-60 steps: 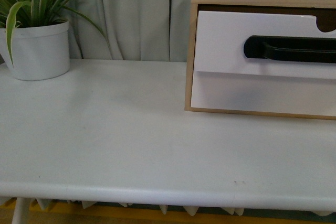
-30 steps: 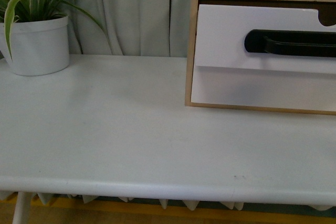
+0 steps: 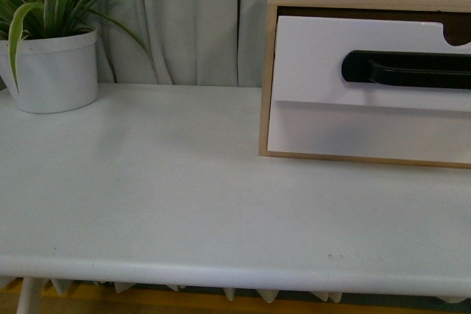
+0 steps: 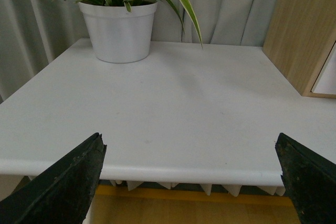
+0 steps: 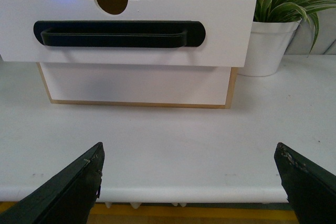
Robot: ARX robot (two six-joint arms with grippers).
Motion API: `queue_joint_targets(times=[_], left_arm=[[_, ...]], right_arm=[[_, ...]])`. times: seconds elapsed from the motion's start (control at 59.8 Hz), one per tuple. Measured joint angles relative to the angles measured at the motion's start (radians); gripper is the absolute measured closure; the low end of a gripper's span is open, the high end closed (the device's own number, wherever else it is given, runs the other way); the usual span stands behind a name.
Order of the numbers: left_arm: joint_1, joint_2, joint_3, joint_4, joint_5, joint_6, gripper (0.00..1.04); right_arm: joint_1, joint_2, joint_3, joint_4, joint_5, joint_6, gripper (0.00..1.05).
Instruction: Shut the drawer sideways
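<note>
White table runs across the front view, w/ a pale curtain hanging behind it; a potted plant in a white pot stands at the far left corner, well apart from the cabinet. That light-wood cabinet sits on the tabletop at the right, cut off by the frame edge. Its upper drawer is white and flat-fronted, w/ a long black bar handle and a semicircular notch in the top edge; it stands out fwd of the frame, overhanging the plain white lower front, w/ a dark gap showing above it. Neither of my arms shows in the front view.

My left claw hangs off the table's near edge, fingers spread wide, nothing between them; plant ahead, cabinet's side at the edge of its view. My right claw is likewise spread wide and empty, low at the table's near edge, facing the drawer square-on but not touching it; a second plant stands just beside the cabinet on that side.
</note>
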Motion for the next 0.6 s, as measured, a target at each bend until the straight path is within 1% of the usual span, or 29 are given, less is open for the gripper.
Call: queue_joint_targets(times=[0.468, 0.502, 0.535, 0.585, 0.602], left_arm=[[0.0, 0.0, 0.0, 0.0, 0.0, 0.0, 0.06], [-0.017, 0.01, 0.005, -0.022, -0.058, 0.041, 0.06], [-0.049, 0.041, 0.023, -0.07, -0.167, 0.11, 0.06], [-0.067, 0.078, 0.031, -0.079, -0.238, 0.196, 0.06], [-0.068, 0.086, 0.032, -0.079, -0.245, 0.227, 0.06]], right_arm=[[0.0, 0.0, 0.0, 0.0, 0.0, 0.0, 0.09], [0.003, 0.005, 0.002, -0.008, 0.007, 0.0, 0.09], [0.007, 0.027, 0.023, -0.064, 0.048, 0.002, 0.09], [-0.003, 0.102, 0.065, -0.138, 0.063, -0.001, 0.09], [-0.008, 0.118, 0.072, -0.142, 0.058, -0.001, 0.09]])
